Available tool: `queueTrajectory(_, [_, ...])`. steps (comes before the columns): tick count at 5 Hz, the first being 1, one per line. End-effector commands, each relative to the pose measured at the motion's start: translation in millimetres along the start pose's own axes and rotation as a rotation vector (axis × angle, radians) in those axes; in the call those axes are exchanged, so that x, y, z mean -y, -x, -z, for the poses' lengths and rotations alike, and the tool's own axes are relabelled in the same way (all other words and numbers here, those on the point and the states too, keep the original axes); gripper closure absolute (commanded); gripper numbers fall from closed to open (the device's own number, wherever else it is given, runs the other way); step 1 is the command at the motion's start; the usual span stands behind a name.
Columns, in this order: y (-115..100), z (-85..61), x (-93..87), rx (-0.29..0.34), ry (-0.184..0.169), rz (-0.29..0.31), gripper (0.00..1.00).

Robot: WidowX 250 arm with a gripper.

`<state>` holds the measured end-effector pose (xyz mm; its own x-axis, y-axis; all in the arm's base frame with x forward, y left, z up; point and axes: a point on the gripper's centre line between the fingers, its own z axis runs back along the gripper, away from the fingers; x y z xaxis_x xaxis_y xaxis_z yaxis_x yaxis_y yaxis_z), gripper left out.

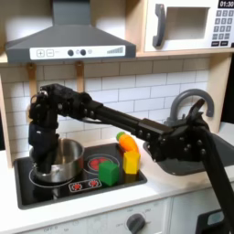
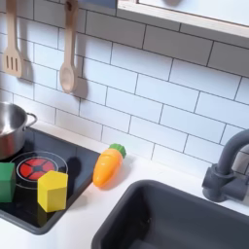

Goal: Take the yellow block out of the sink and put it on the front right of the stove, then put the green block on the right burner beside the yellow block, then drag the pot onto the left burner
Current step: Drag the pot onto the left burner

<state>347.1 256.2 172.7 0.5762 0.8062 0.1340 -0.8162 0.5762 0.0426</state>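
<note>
The black stove (image 1: 27, 190) lies at the first exterior view's lower left. The shiny pot (image 1: 62, 161) stands on its left half, over the left burner, and its rim (image 2: 10, 124) shows at the second exterior view's left edge. My gripper (image 1: 41, 154) points down at the pot's left rim; its fingers are too dark to read. The green block (image 1: 110, 172) (image 2: 5, 182) sits at the front edge of the right burner (image 1: 94, 164) (image 2: 37, 167). Beside it the yellow block (image 1: 132, 162) (image 2: 52, 190) stands on the stove's front right corner.
An orange carrot toy (image 1: 126, 142) (image 2: 109, 165) with a green tip lies between the stove and the dark sink (image 1: 187, 167) (image 2: 185, 222). A grey faucet (image 1: 196, 101) (image 2: 230, 171) rises behind the sink. Wooden utensils (image 2: 66, 58) hang on the tiled wall.
</note>
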Motion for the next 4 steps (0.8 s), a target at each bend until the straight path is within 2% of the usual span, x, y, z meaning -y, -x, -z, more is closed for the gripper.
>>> queueTrajectory(1, [-1,-0.2,0.4,0.001,0.0,-0.016,0.0])
queueTrajectory(3, [-6,-9.1,3.1,0.021,0.016,-0.025,0.0])
queueTrajectory(4, [-11,-19.0,8.9,0.042,0.037,-0.023,0.0])
